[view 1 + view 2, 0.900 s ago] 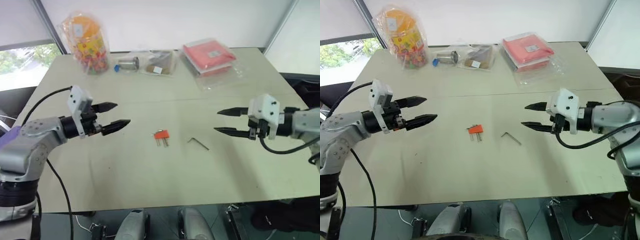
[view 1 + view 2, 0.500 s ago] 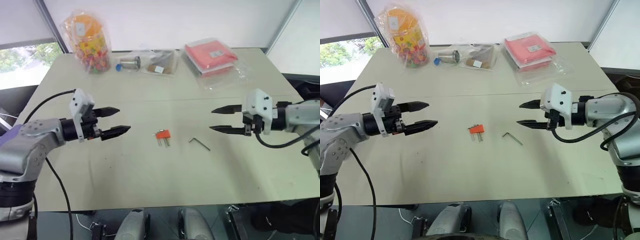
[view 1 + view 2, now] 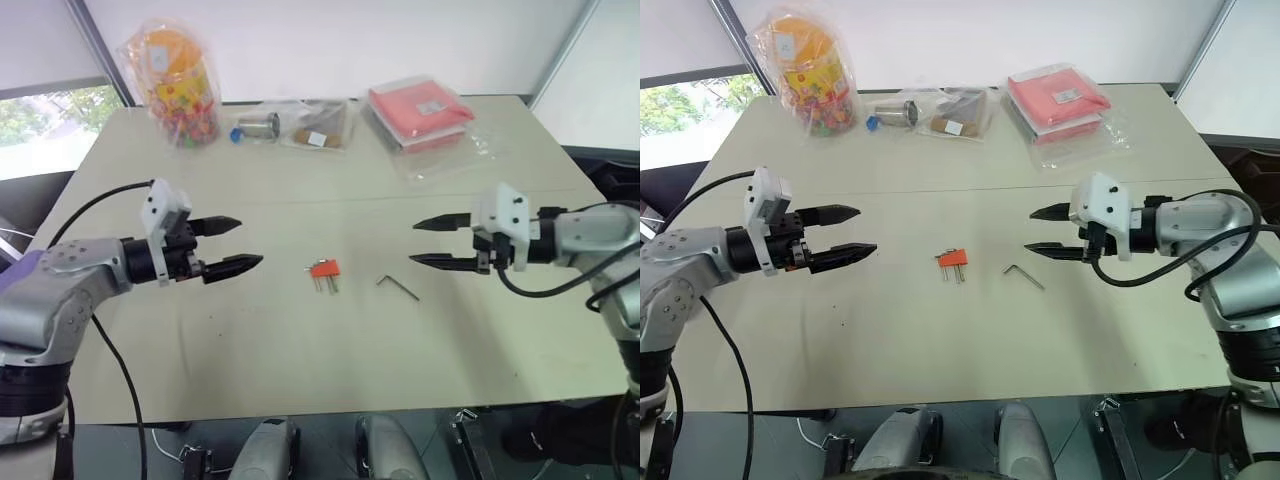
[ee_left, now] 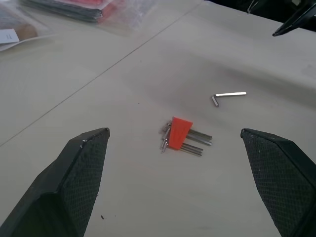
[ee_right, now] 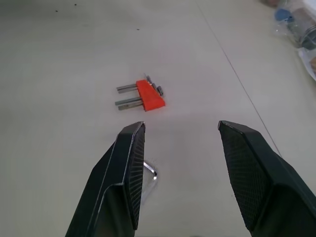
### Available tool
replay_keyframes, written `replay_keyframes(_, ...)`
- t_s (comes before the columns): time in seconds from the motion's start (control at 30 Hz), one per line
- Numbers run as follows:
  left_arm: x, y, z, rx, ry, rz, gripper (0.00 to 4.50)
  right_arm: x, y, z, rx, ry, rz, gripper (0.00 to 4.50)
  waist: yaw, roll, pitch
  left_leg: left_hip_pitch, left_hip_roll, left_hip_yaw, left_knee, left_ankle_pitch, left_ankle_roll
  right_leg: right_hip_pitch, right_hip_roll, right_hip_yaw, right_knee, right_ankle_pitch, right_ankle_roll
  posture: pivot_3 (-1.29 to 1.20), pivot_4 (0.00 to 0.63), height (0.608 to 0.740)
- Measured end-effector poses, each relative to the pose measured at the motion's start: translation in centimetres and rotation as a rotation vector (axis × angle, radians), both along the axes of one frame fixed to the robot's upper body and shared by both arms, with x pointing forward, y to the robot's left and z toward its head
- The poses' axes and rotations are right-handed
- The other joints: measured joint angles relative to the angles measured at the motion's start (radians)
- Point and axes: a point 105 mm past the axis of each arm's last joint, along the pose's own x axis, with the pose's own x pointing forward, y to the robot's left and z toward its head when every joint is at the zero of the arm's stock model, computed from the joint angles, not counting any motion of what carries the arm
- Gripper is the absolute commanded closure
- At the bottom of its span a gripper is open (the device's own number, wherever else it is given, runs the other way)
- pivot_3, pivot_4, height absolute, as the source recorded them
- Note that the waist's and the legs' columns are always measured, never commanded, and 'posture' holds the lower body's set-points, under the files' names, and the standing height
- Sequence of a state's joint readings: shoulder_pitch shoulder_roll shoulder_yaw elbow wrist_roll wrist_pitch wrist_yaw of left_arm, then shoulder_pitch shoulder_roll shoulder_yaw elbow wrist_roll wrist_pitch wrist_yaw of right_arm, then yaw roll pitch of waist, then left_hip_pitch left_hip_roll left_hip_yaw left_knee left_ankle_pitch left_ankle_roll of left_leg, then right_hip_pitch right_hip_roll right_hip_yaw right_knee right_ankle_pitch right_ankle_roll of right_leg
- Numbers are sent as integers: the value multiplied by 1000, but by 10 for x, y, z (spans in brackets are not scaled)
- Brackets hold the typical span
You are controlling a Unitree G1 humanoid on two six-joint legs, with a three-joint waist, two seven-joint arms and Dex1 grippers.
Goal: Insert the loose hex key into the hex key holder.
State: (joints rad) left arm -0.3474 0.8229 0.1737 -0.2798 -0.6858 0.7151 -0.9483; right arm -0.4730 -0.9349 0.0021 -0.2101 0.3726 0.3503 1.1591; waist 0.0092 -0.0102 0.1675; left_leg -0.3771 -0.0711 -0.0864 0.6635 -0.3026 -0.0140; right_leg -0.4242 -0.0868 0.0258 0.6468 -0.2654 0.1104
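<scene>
Both the left hand [image 3: 232,246] and right hand [image 3: 433,243] hover spread apart, empty, touching nothing.

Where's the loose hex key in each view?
Left eye view: loose hex key lies on the table, just right of the hex key holder.
Right eye view: same spot, right of the holder.
Left wrist view: beyond the holder, upper right of centre.
Right wrist view: low, partly hidden behind one finger of the right claw.
Shared landmark: the hex key holder.
</scene>
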Motion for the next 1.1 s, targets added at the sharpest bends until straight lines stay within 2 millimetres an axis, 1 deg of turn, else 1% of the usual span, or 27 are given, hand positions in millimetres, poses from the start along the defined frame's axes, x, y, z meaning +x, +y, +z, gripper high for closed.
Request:
replay_keyframes(0.03,0,0,0,0,0,5,48,1,3,-1,3,-6,5,2053,0,0,0,0,0,0,0,0,0,0,0,0,0,0,0,0,150,740)
replay_keyframes(0.1,0,2,-2,1,-1,24,48,8,18,-10,32,-22,28,2053,-6,0,0,1,0,0,0,0,0,0,0,0,0,0,0,0,150,740)
replay_keyframes(0.17,-1,2,-3,5,-1,31,48,13,27,-24,27,-7,43,2053,-6,0,0,0,0,0,0,1,-2,0,0,0,1,0,0,0,150,740)
replay_keyframes(0.3,-3,4,-4,10,-5,48,48,30,43,-44,21,-6,62,2053,-10,0,0,0,0,0,0,2,-3,-1,0,0,0,0,0,0,150,740)
replay_keyframes(0.37,-5,5,-5,11,-7,64,48,42,53,-52,5,-22,74,2053,-19,0,0,0,0,0,0,2,-4,-1,0,0,1,0,0,0,150,740)
replay_keyframes(0.43,-6,6,-5,13,-15,74,48,51,58,-61,-18,-27,82,2053,-21,0,0,0,0,0,0,3,-5,-1,0,0,1,0,0,0,150,740)
replay_keyframes(0.5,-8,6,-5,17,-20,84,0,56,63,-70,-27,-20,93,1529,-24,0,0,0,0,0,0,3,-5,-1,0,0,1,0,0,0,150,740)
replay_keyframes(0.53,-9,6,-6,19,-17,85,0,58,64,-74,-38,-14,99,1197,-24,0,0,0,0,0,0,3,-5,-1,0,0,1,0,0,0,150,740)
replay_keyframes(0.6,-12,7,-9,19,-8,97,0,60,64,-83,-65,-2,109,228,-24,0,0,0,0,0,0,3,-5,-1,0,0,1,0,0,0,150,740)
replay_keyframes(0.63,-13,9,-9,17,-5,106,0,61,63,-87,-75,-2,109,95,-24,0,0,0,-1,0,0,3,-5,-1,0,0,1,0,0,0,150,740)
replay_keyframes(0.73,-15,11,-7,14,-15,126,0,63,62,-91,-84,-4,117,95,-24,0,0,0,0,0,0,3,-5,-1,0,0,1,0,0,0,150,740)
replay_keyframes(0.93,-21,12,-7,12,-19,145,0,73,77,-94,-65,-28,137,95,-29,0,0,1,0,0,-1,3,-6,-2,1,0,1,0,0,0,150,740)
replay_keyframes(1.1,-23,13,-7,7,-15,162,0,74,86,-101,-60,-17,153,95,-28,0,0,0,0,0,-1,3,-6,-1,1,0,1,0,0,0,150,740)
